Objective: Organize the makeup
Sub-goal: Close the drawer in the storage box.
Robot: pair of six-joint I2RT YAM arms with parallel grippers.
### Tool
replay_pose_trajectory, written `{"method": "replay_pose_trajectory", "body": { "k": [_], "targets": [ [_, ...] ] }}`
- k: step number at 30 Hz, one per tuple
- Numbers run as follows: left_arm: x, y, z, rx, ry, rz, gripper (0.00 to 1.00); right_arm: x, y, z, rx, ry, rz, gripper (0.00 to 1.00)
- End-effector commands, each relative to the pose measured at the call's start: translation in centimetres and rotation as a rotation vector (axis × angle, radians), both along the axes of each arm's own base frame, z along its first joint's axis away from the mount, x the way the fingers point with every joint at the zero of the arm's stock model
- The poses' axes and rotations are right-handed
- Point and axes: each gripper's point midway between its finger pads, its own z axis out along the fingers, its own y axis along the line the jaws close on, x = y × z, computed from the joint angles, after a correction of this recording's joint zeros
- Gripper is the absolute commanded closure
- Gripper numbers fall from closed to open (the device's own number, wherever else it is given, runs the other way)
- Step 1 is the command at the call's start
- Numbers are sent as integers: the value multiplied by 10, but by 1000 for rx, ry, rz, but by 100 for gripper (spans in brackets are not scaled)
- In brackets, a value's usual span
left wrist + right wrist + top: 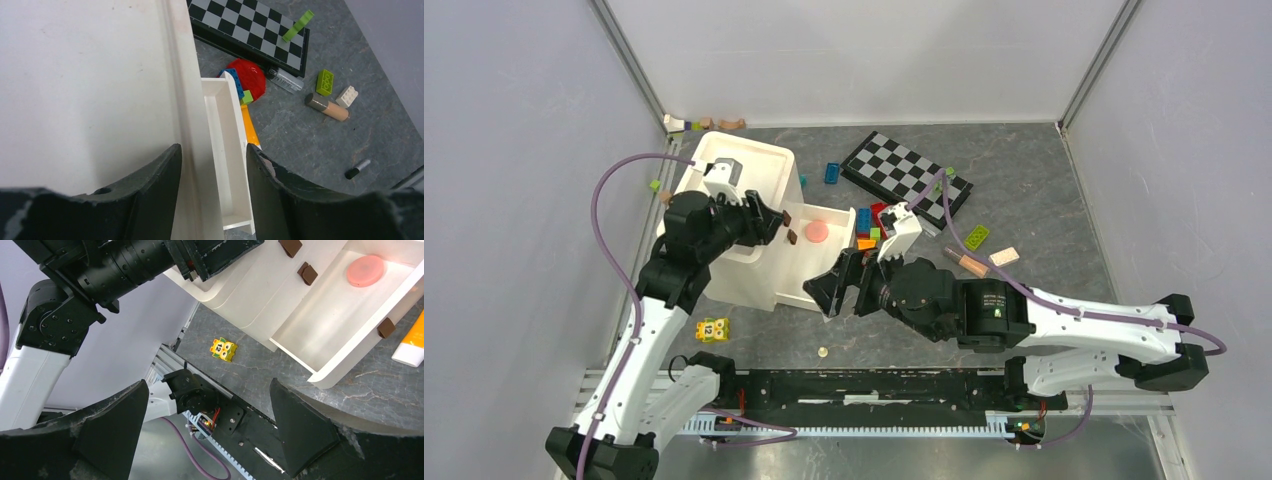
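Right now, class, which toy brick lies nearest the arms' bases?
The yellow brick marked 12, just in front of the white drawer box; the green brick, blue brick and cream brick lie farther back, near the checkerboard.

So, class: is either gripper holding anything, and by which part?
The right gripper is wide open and empty. The left gripper straddles the front edge of the drawer box and its open drawer; whether it grips them cannot be told.
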Motion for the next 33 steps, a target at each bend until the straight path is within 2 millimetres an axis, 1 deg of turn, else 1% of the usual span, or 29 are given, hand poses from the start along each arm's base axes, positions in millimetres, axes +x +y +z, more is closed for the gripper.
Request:
{"method": "replay_pose_trajectory", "body": {
  "k": [1,4,5,6,7,8,10,11,12,13,15,18,20,22,27,30,33],
  "targets": [
    [-8,-11,-26,31,99,-79,44,-2,0,13,43,-33,14,2],
    [-7,-12,-31,40,117,-85,45,-4,3,4,17,-126,73,2],
    [-6,-11,-33,47,126,-79,46,-2,1,-6,-5,-151,73,2],
    [-5,-9,-35,54,135,-69,47,6,-6,-19,-52,-179,35,2],
    [-4,-8,-37,62,143,-62,48,17,-18,-37,-123,-193,-29,2],
    [-3,-8,-39,68,152,-58,50,25,-31,-54,-185,-190,-94,2],
    [-2,-6,-41,78,162,-47,53,45,-62,-83,-269,-175,-255,2],
    [-2,-6,-42,80,164,-44,54,54,-75,-93,-306,-180,-309,2],
    [-1,-5,-43,82,166,-40,55,61,-84,-103,-336,-177,-330,2],
    [-1,-5,-43,84,168,-40,56,69,-92,-114,-359,-166,-345,2],
    [-1,-4,-43,84,169,-36,58,80,-103,-131,-369,-118,-342,2],
    [0,-4,-44,87,170,-33,61,94,-111,-155,-347,-47,-321,2],
    [0,-3,-44,88,171,-32,62,99,-113,-171,-341,-16,-309,2],
    [0,-4,-44,89,171,-32,64,103,-110,-181,-325,9,-287,2],
    [0,-4,-46,88,177,-31,69,114,-86,-206,-321,57,-190,2],
    [0,-5,-47,89,181,-35,70,123,-73,-221,-357,80,-155,2],
    [1,-4,-47,89,181,-33,70,133,-65,-239,-425,91,-148,2]
  ]
}}
